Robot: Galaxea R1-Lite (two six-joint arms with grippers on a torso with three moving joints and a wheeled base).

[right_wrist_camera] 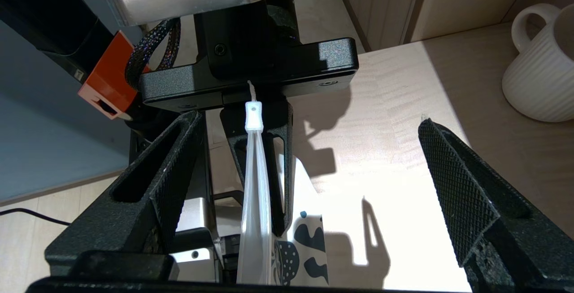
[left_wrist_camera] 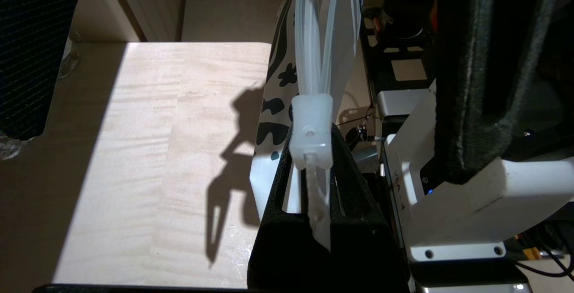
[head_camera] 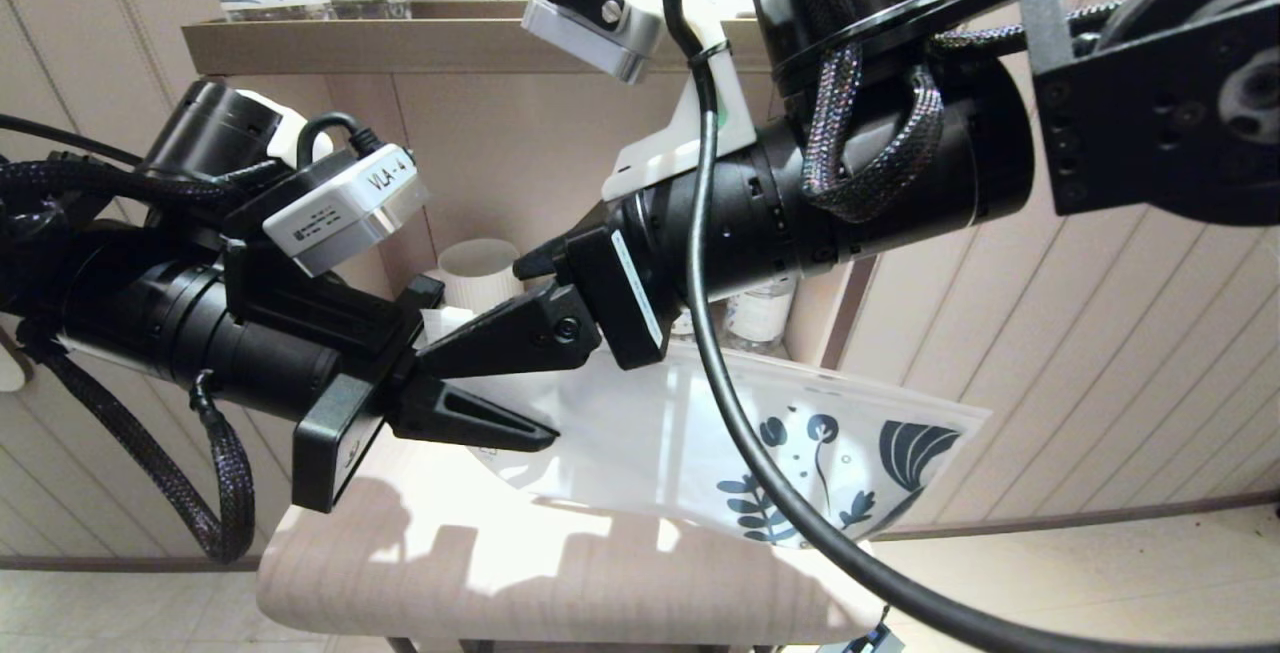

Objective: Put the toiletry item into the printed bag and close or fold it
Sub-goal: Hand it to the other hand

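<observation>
The left claw (head_camera: 545, 433) is clamping the zipper end of the printed bag (head_camera: 700, 443), holding it up over the pale bench (head_camera: 450, 573). The right claw (right_wrist_camera: 309, 167) is standing wide open around that same edge, its fingers apart from the plastic. Farther back, a white ribbed mug (right_wrist_camera: 538, 73) is sitting on the bench.

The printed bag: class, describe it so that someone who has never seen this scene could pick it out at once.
Find the pale wooden table under the two black arms. Above it the left gripper, shut, holds up the printed bag by one end. It is a flat frosted-white pouch with dark teal leaves and flowers at its far end, unlike the ribbed white mug behind.
</observation>
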